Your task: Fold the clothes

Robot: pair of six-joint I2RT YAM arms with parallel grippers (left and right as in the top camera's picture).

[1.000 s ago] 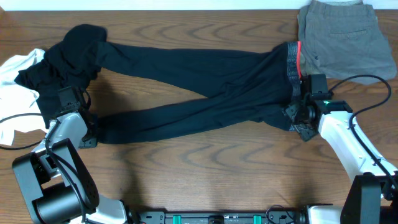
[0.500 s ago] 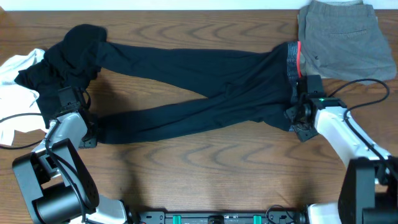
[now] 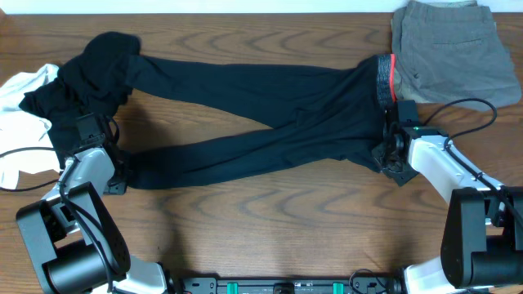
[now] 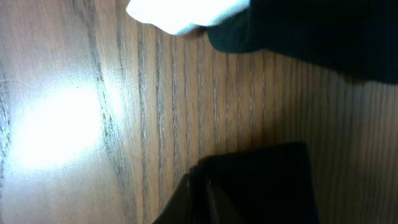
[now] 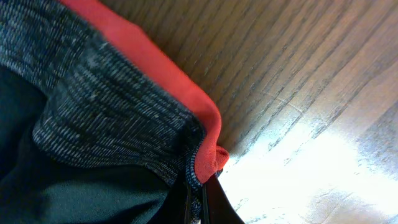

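Long black trousers (image 3: 270,122) lie spread across the table, legs apart in a V, with the grey-and-coral waistband (image 3: 384,77) at the right. My right gripper (image 3: 386,153) sits at the waistband's near corner. In the right wrist view that gripper (image 5: 198,186) is shut on the waistband (image 5: 112,112), pinching grey knit and coral edge. My left gripper (image 3: 118,170) is at the hem of the near leg. In the left wrist view it (image 4: 198,186) is shut on the black hem (image 4: 261,186). A plain black garment (image 3: 90,69) and a white T-shirt (image 3: 20,94) lie bunched at the far left.
Grey-khaki shorts (image 3: 453,49) with a back pocket lie at the back right corner, close to the waistband. Cables trail from both arms. Bare wooden table (image 3: 278,212) stretches along the front edge between the arms.
My right gripper has shut on the waistband corner after standing open there a second ago. The left gripper and the trousers have not moved.
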